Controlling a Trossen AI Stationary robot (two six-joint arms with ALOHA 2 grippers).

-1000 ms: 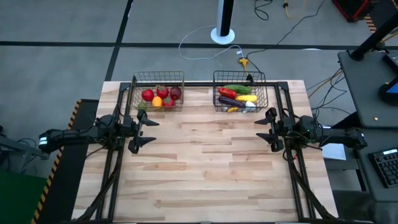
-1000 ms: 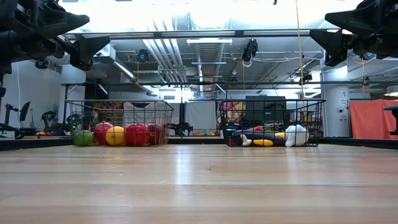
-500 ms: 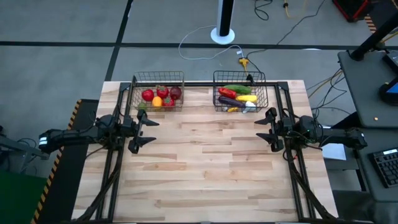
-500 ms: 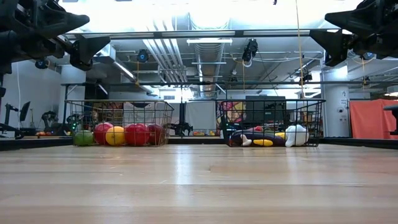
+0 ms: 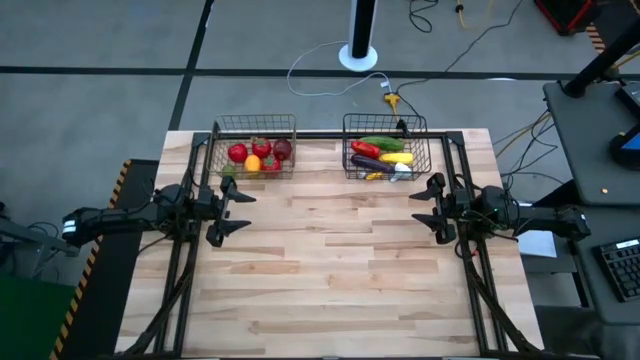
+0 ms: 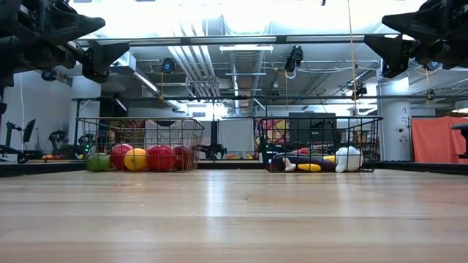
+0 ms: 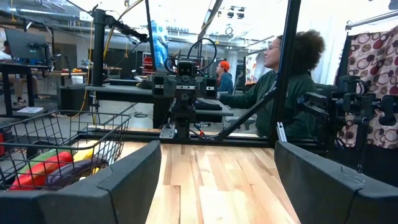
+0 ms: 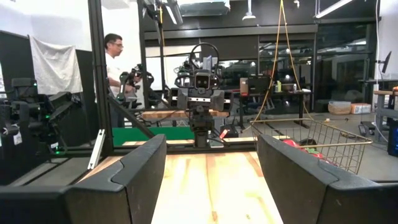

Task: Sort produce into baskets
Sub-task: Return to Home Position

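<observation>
Stillness is the only news. Compared with one second ago nothing has moved, neither my arms nor any piece of produce. I judge that the sorting is finished and my arms are already at their rest place, so the task needs no more from me.

My left tool hangs above the counter, just on the near side of the left basket. Its fingers are wide apart and hold nothing. My right tool is well apart from the left basket, far to its right side. It is about half open and empty, as its wrist view shows.

The round produce, red, orange and dark red, lies inside the left basket, a little beyond my left tool and lower than it. The right basket stands beside the left basket, on the same far edge of the counter. It keeps the long produce, green, red, purple and yellow, and one white piece. Neither tool touches a basket.
</observation>
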